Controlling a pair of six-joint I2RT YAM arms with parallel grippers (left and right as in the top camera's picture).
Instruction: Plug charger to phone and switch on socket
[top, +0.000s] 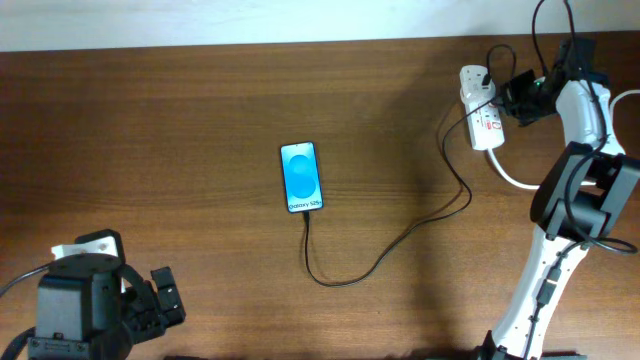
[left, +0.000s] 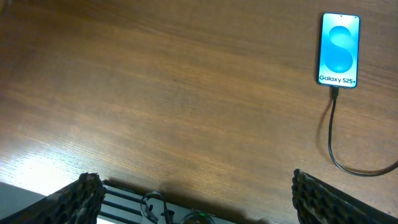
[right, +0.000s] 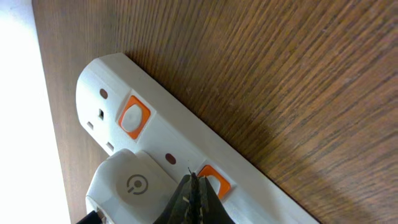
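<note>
Pinched-shut right gripper (right: 194, 186) sits at the socket's (right: 161, 118) orange switch (right: 216, 179); left gripper (left: 196, 186) gapes open, well off the phone (left: 339, 50).

Bright blue phone (top: 302, 177) screen with paler circles, black charger (top: 400, 243), white socket (right: 186, 155) with orange switches, brown woodgrain bench (top: 180, 130).

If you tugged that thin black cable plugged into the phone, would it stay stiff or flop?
The cable lies in loose curves, so it is probably floppy and light. Its tip looks seated in the phone, so a tug would likely drag that slim phone, which may slide easily on the smooth table.
</note>
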